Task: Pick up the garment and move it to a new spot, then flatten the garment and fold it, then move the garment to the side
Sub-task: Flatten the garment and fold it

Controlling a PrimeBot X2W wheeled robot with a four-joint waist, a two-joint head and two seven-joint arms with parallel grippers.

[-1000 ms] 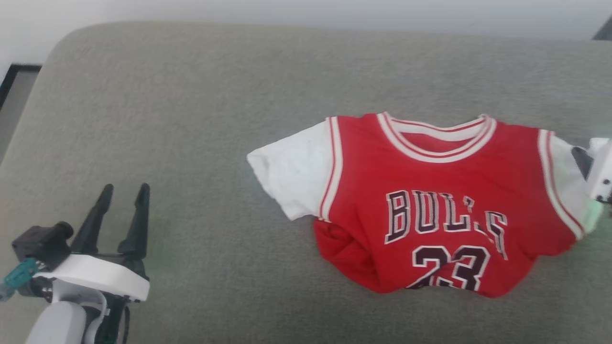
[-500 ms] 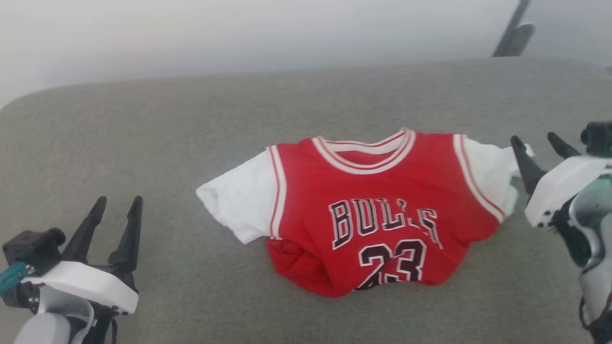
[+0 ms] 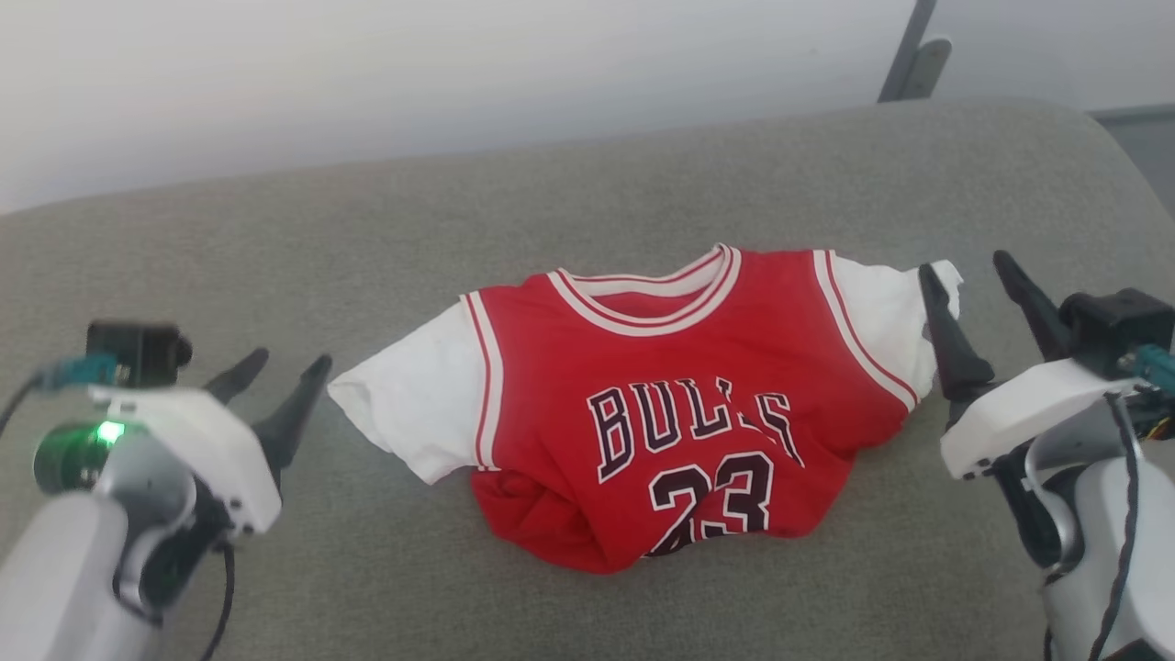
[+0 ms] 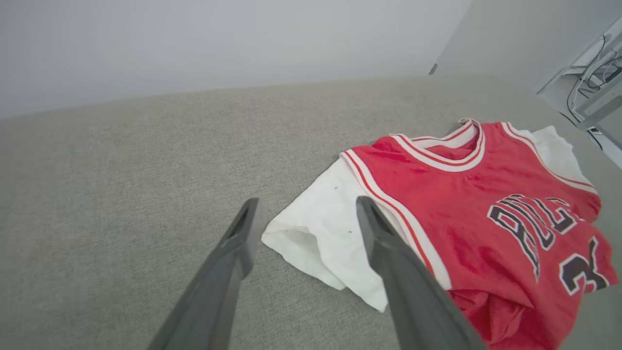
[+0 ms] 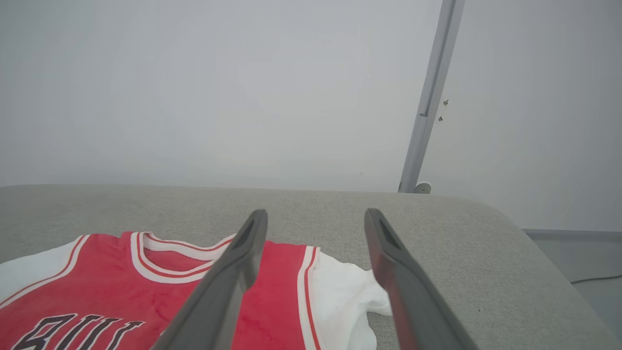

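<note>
As garment (image 3: 679, 404) lies on cushion (image 3: 275, 257), pole (image 3: 909, 46) stands rear-R.

Garment (image 3: 679, 367) red, white sleeves, striped trim, black lettering; couch (image 3: 275, 229) grey.

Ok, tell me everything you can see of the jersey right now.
The garment is a red jersey of soft cloth, with white short sleeves, red-and-white striped collar and armhole trim, and black white-outlined BULLS 23 facing up. It lies on the grey cushion, collar away from the robot, lower hem bunched and tucked under, lettering wrinkled. Nothing grips it.
</note>
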